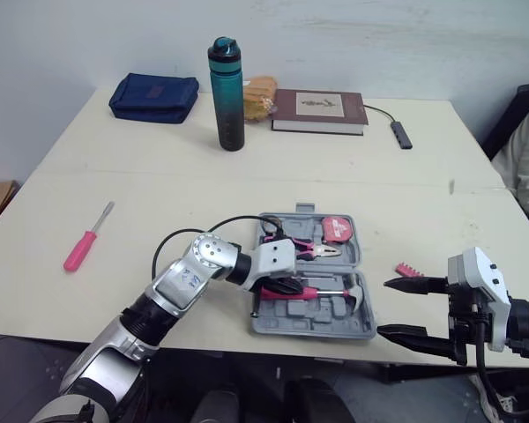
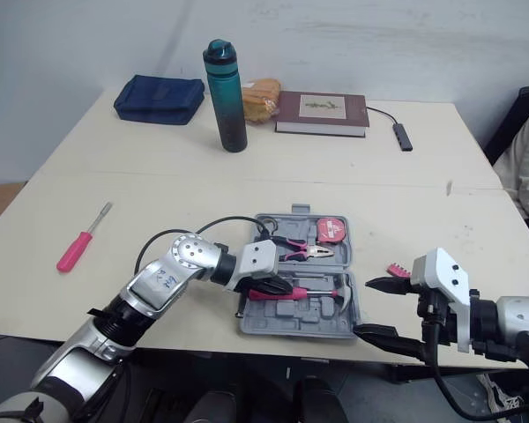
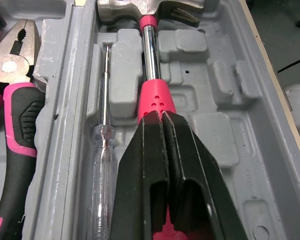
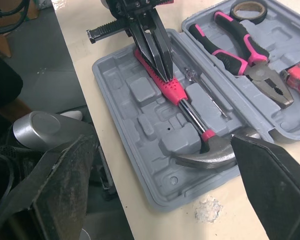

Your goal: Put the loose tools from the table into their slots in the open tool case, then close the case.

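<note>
Pink-handled hammer (image 4: 190,111) sits in the tool case's (image 1: 313,328) near half, with the closed left gripper (image 3: 162,116) over its grip. I'd press it flat into the slot before moving away. Right gripper (image 1: 384,307) hangs open alongside.

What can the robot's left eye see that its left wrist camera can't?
Left eye adds: the pink screwdriver lying loose on the table, the bottle, the book, the open right pincer. Left wrist adds: a clear-handled screwdriver slotted beside the hammer. Both: the closed left pincer over the hammer's pink handle, the pliers, the grey case.
</note>
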`<state>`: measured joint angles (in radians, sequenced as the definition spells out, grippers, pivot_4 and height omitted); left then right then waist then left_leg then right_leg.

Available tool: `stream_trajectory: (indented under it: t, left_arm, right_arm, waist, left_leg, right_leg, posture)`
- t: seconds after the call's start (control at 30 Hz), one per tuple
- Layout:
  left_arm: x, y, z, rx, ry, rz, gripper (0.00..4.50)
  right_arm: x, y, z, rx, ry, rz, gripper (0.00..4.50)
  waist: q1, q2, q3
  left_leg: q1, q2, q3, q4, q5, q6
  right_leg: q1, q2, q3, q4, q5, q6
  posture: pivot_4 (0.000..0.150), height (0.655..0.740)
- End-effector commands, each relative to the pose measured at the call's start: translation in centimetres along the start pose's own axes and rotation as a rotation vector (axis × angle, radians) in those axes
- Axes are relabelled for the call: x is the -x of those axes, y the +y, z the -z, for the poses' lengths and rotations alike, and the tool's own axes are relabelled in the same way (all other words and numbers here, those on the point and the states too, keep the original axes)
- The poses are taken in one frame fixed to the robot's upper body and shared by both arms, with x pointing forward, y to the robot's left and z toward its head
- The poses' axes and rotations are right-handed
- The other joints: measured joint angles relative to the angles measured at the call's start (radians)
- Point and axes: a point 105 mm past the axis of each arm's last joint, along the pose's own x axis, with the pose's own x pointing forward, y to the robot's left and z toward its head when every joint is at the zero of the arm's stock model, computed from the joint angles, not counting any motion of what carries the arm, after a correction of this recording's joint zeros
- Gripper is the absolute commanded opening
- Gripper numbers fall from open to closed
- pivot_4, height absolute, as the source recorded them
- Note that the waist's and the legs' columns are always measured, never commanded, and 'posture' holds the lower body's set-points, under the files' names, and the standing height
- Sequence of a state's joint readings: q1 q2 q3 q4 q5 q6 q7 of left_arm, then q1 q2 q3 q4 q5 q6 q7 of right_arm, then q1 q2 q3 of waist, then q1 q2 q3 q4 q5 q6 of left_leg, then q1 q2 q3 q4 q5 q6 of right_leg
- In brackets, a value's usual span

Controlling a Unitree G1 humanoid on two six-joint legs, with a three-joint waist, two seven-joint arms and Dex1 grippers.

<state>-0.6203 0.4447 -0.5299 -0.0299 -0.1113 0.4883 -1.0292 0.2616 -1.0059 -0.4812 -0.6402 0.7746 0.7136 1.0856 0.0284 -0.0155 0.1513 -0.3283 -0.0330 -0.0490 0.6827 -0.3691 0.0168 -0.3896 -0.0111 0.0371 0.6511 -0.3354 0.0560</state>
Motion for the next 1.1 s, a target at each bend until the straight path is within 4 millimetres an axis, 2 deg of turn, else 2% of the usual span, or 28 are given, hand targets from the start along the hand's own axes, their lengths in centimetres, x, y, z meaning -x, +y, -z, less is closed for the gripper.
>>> stream_trajectory:
  t: [0.03, 0.27, 0.47, 0.67, 0.77, 0.83, 0.9, 1.1]
  left_arm:
    - [-1.0, -1.1, 5.1, 0.126, 0.187, 0.026, 0.02]
    - [-0.9, -1.3, 5.3, 0.118, 0.197, 0.031, 0.02]
    - [-0.8, -0.6, 4.4, 0.144, 0.160, 0.003, 0.02]
    - [-1.1, -3.3, 7.4, 0.107, 0.333, 0.140, 0.02]
    - [-1.5, -2.2, 8.0, 0.115, 0.360, 0.075, 0.02]
    - [-1.6, -1.7, 7.7, 0.132, 0.343, 0.054, 0.02]
    - [-1.6, -1.5, 7.4, 0.155, 0.325, 0.045, 0.02]
    - [-1.8, -0.7, 5.1, 0.158, 0.196, 0.037, 0.02]
  right_arm:
    - [0.3, -0.1, -0.4, 0.029, -0.019, 0.021, 4.50]
    - [0.1, 0.1, -0.3, 0.025, -0.023, 0.019, 4.50]
    - [0.0, 0.0, -0.3, 0.029, -0.020, 0.018, 4.50]
    - [-0.1, 0.0, -0.2, 0.030, -0.019, 0.014, 4.50]
    - [-0.1, 0.1, -0.2, 0.031, -0.020, 0.015, 4.50]
    - [-0.1, 0.2, -0.2, 0.029, -0.019, 0.015, 4.50]
    - [0.0, 0.3, -0.1, 0.028, -0.016, 0.016, 4.50]
    - [0.1, 0.3, -0.1, 0.026, -0.016, 0.027, 4.50]
  waist:
    - [0.000, 0.001, -0.001]
    - [0.000, 0.001, -0.003]
    - [0.000, 0.001, -0.003]
    - [-0.001, 0.001, -0.008]
    - [-0.002, 0.001, -0.011]
    - [-0.002, 0.000, -0.011]
    - [0.000, -0.001, -0.012]
    - [0.003, 0.001, -0.013]
  left_leg:
    - [0.000, 0.000, 0.000, 0.000, 0.000, 0.000]
    - [0.000, 0.000, 0.000, 0.000, 0.000, 0.000]
    - [-0.001, 0.000, 0.000, 0.000, 0.000, 0.000]
    - [0.000, 0.000, 0.000, -0.002, 0.000, 0.000]
    - [0.001, 0.000, -0.001, -0.004, 0.000, 0.000]
    - [0.003, 0.001, -0.001, -0.007, 0.000, 0.000]
    - [0.013, 0.001, -0.001, -0.016, -0.001, 0.001]
    - [0.011, 0.001, 0.000, -0.017, -0.001, 0.002]
  right_leg:
    - [0.000, 0.000, 0.000, 0.000, 0.000, 0.000]
    - [-0.001, 0.000, 0.000, 0.000, 0.000, 0.000]
    - [-0.001, 0.000, 0.000, 0.000, 0.000, 0.000]
    - [0.000, 0.000, 0.000, -0.002, 0.000, 0.000]
    - [0.001, 0.000, 0.000, -0.004, 0.000, 0.000]
    - [0.008, 0.000, 0.000, -0.007, 0.000, 0.000]
    - [0.019, -0.002, 0.000, -0.014, -0.001, 0.001]
    - [0.019, -0.004, -0.001, -0.016, -0.001, 0.002]
  posture:
    - [0.150, 0.7400]
    - [0.150, 0.7400]
    - [0.150, 0.7400]
    - [0.150, 0.7400]
    - [0.150, 0.7400]
    - [0.150, 0.7400]
    - [0.150, 0.7400]
    - [0.150, 0.7400]
